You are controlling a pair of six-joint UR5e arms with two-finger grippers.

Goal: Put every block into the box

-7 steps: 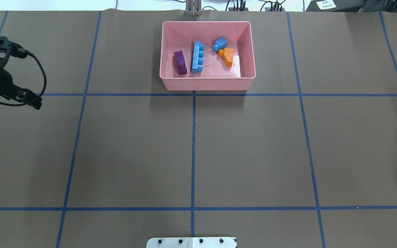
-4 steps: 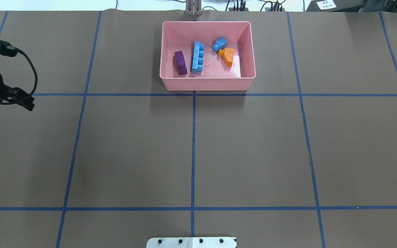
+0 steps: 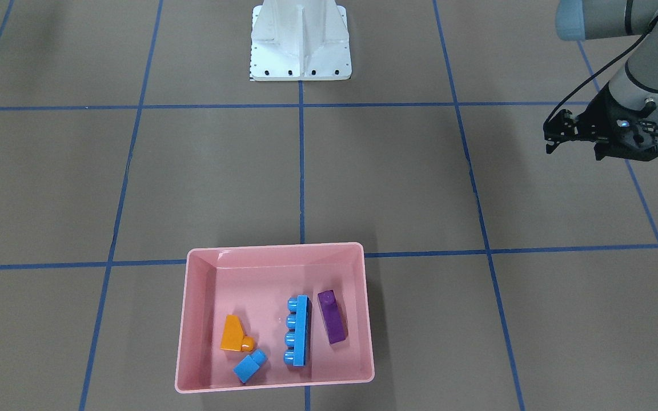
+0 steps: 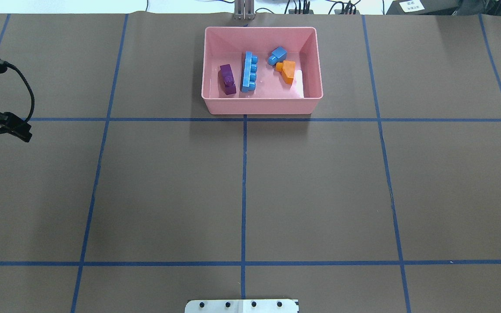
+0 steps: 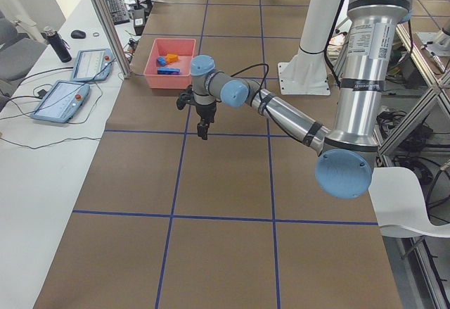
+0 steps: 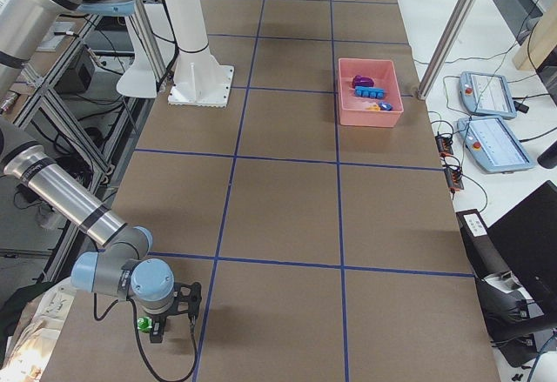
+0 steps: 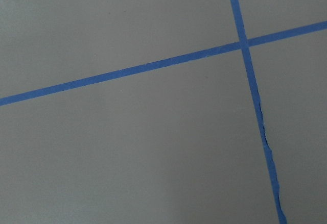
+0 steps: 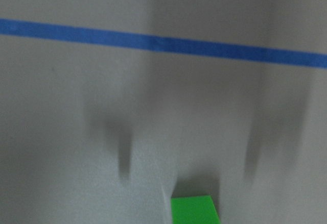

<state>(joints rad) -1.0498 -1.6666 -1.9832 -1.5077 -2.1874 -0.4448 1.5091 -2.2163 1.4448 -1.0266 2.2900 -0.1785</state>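
Note:
The pink box stands at the table's far middle; it also shows in the front view. In it lie the long light-blue brick, the small blue brick, the orange sloped brick and the purple sloped brick. My left gripper hangs open and empty at the overhead view's left edge, far from the box. My right gripper shows only in the exterior right and left views, right by the green brick. It is open and does not hold the brick. The right wrist view shows the green brick at its bottom edge.
The white robot base sits at the near middle edge. Blue tape lines cross the brown table cover. Two tablets and cables lie on the white bench beyond the box. A metal post stands just behind the box.
My left arm has moved left, toward the edge of the overhead view. The box and the bricks in it have not moved.

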